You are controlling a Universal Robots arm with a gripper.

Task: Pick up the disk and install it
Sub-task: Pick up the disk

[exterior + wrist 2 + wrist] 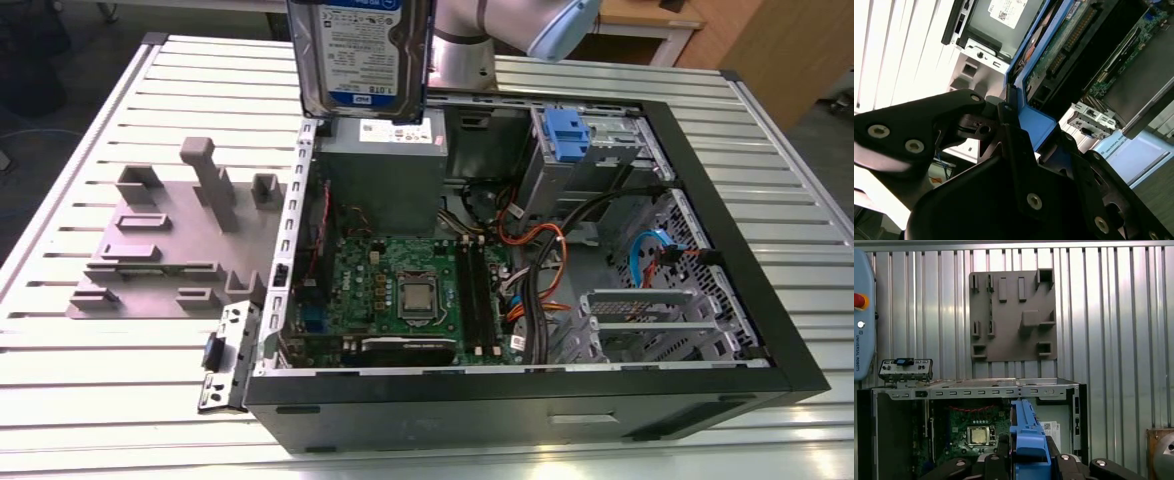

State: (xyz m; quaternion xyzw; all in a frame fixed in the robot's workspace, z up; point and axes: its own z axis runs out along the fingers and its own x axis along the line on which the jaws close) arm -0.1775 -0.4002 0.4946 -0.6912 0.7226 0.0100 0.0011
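Disk (363, 60) hangs upright and aloft over the far left corner of the open computer case (534, 405), above the grey power-supply box (384, 165). At the exterior view's left, a grey fixture plate (160, 250) lies on the slatted desk (107, 400). Toward the exterior view's right, inside the case, stands a small blue latch piece (566, 135).

In both wrist views the pincer (1029, 455) is clenched on the disk's blue side rail (1036, 125). I judge the disk stiff, dense for its size, smooth-faced and sensitive to knocks. One face is a bare circuit board, so the plastic rails look the soundest place to grip.

Its white-and-blue label carries print and barcodes, and a white sticker sits on the power-supply box.
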